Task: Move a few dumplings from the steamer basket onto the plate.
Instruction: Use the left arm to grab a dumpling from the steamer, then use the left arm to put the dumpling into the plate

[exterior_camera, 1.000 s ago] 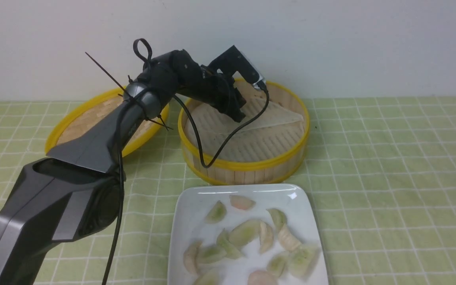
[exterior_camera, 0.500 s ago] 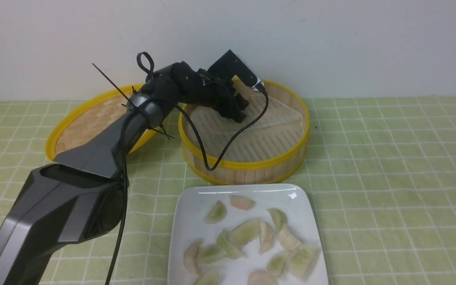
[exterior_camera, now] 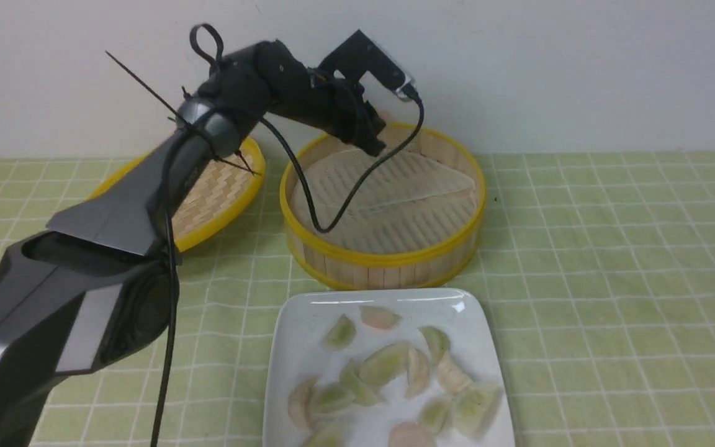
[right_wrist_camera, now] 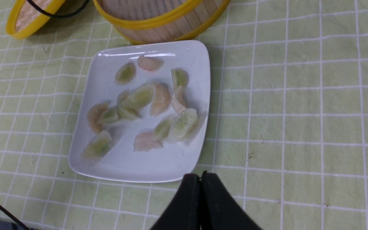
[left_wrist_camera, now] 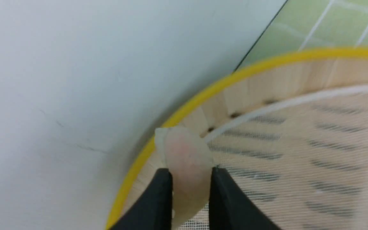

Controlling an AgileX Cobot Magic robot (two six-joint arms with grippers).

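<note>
The pinkish dumpling (left_wrist_camera: 185,156) is at risk of slipping free on the way to the plate (exterior_camera: 295,323). The left fingers (left_wrist_camera: 161,191) are pinching only its lower end, narrowed onto it, so the soft bulk is sticking out past the tips above the far rim of the steamer basket (exterior_camera: 382,267). The black cable (exterior_camera: 326,223) is drooping into the steamer basket and may be brushing the liner sheet (exterior_camera: 407,186), though contact is hard to judge. The left arm is reaching across the steamer basket, wrist high over its far rim, fingers pointing toward the wall (exterior_camera: 581,62). The plate is sitting just in front of the steamer basket, carrying the other dumplings (exterior_camera: 385,363). On its near side, the right fingers (right_wrist_camera: 200,191) are pressing together on nothing.
</note>
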